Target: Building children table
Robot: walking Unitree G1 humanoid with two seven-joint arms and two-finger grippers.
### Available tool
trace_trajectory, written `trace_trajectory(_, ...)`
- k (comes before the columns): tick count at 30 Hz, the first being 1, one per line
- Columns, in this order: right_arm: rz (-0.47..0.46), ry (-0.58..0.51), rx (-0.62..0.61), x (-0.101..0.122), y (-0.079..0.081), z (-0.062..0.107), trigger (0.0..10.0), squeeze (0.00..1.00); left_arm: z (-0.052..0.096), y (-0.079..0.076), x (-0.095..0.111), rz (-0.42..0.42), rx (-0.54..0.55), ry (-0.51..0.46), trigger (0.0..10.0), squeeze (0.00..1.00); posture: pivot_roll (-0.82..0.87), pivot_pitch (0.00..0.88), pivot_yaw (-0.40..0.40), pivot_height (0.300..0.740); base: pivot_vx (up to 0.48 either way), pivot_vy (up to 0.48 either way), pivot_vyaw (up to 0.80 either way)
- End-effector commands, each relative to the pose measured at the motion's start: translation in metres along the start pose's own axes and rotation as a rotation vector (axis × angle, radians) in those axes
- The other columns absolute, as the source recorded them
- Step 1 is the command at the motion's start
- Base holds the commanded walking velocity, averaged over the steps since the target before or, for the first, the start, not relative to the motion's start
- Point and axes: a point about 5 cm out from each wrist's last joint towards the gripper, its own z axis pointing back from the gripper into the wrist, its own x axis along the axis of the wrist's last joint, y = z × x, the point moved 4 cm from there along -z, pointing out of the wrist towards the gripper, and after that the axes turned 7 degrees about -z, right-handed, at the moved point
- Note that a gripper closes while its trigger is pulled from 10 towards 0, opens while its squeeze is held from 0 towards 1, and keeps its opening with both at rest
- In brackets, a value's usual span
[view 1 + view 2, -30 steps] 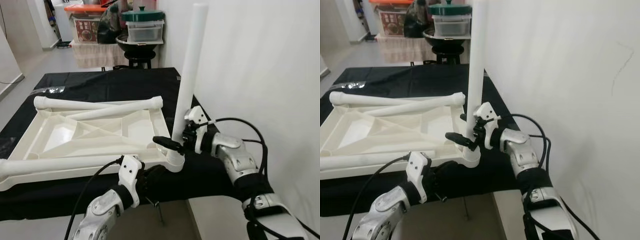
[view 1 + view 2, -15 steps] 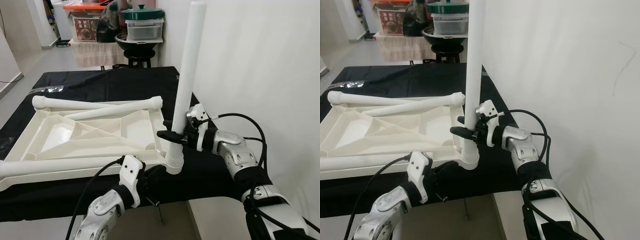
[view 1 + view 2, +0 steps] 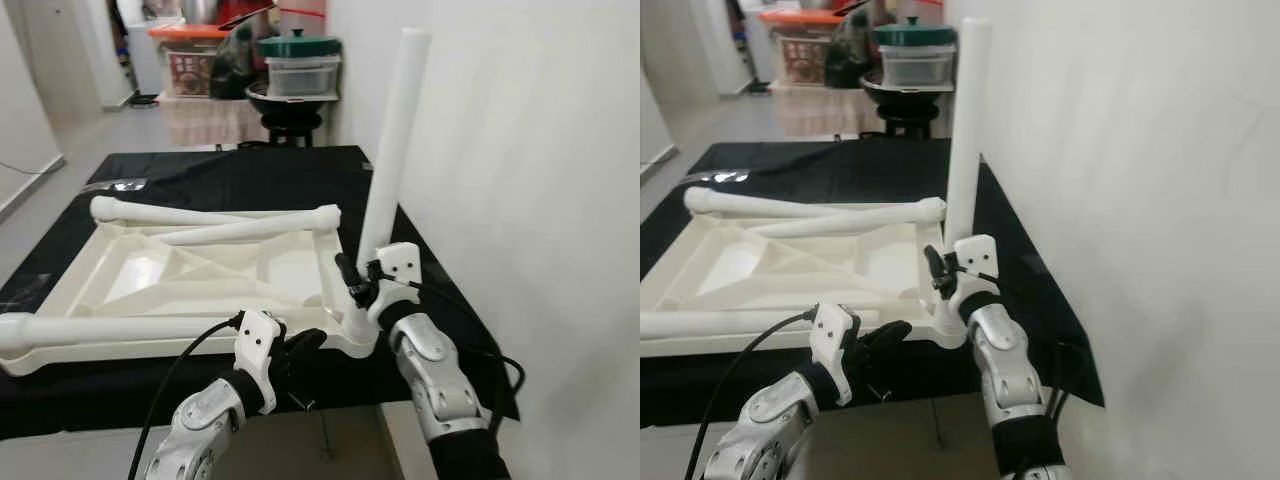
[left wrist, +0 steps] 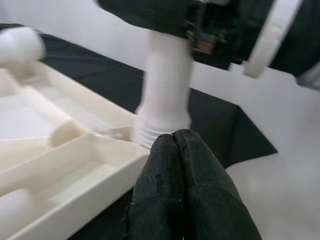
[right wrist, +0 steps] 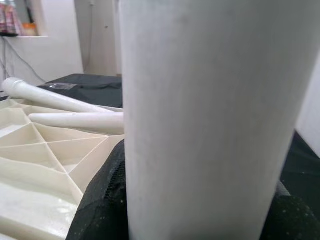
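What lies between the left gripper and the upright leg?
Only the tabletop's near corner rim; left gripper sits just short of upright leg, per left wrist view.

Lived-in home: stacked storage boxes (image 3: 300, 72), lidded pot (image 3: 298, 45), doorway behind black-draped table (image 3: 200, 175).

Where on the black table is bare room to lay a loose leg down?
The black table is bare behind the tabletop panel, toward the far edge. The near right corner is crowded: the right gripper grips the upright leg, with the left gripper beside its base.
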Motion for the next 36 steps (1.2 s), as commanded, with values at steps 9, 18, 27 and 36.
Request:
trace_trajectory(9,-0.042,0.086,0.066,-0.017,-0.005,0.0,10.0,1.0,-0.001,0.001,-0.005,0.014,-0.006,0.02,10.0,0.0,-0.07,0.0,-0.035,0.74,0.0,0.0,0.0)
trace_trajectory(18,0.061,0.106,0.496,0.022,-0.005,-0.01,10.0,0.0,-0.002,0.001,-0.007,0.015,-0.011,0.025,10.0,0.0,-0.06,0.0,-0.037,0.74,0.0,0.0,0.0)
trace_trajectory(27,0.101,0.16,0.765,0.036,0.001,-0.008,10.0,0.0,-0.002,0.002,-0.008,0.014,-0.008,0.026,10.0,0.0,-0.06,0.0,-0.035,0.74,0.0,0.0,0.0)
trace_trajectory(36,0.032,0.191,0.799,0.038,-0.006,-0.013,0.0,0.0,-0.002,0.001,-0.008,0.015,-0.007,0.025,10.0,0.0,-0.05,0.0,-0.039,0.74,0.0,0.0,0.0)
